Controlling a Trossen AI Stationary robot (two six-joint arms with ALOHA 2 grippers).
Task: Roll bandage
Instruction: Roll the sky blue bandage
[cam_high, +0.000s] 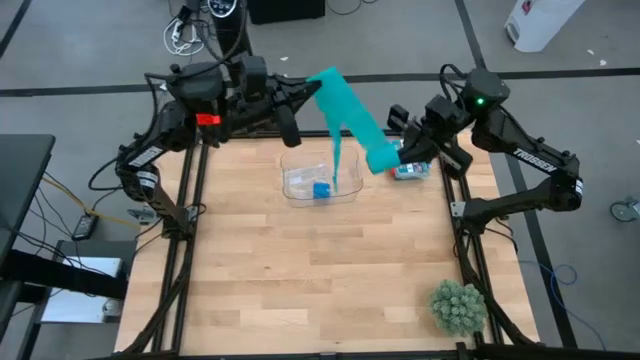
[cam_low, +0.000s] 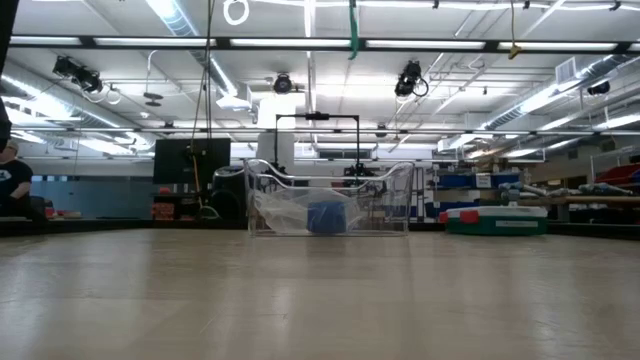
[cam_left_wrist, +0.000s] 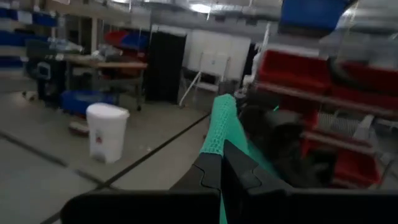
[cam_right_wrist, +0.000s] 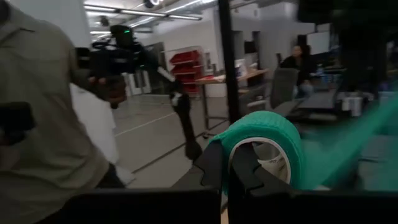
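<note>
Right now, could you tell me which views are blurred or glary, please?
Left wrist view: soft throughout, the bandage and room blurred. Right wrist view: the near bandage coil and the person beside it smeared. Low view: bright ceiling strips glare. High view: evenly lit, sharp.

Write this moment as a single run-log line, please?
left gripper: shut on bandage end | right gripper: shut on bandage coil | bandage: stretched between them above clear container | blue roll: in container

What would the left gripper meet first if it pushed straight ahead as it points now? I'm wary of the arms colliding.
Likely nothing near: the left gripper, shut on the bandage, points past the right arm's gripper; depth is unclear.
</note>
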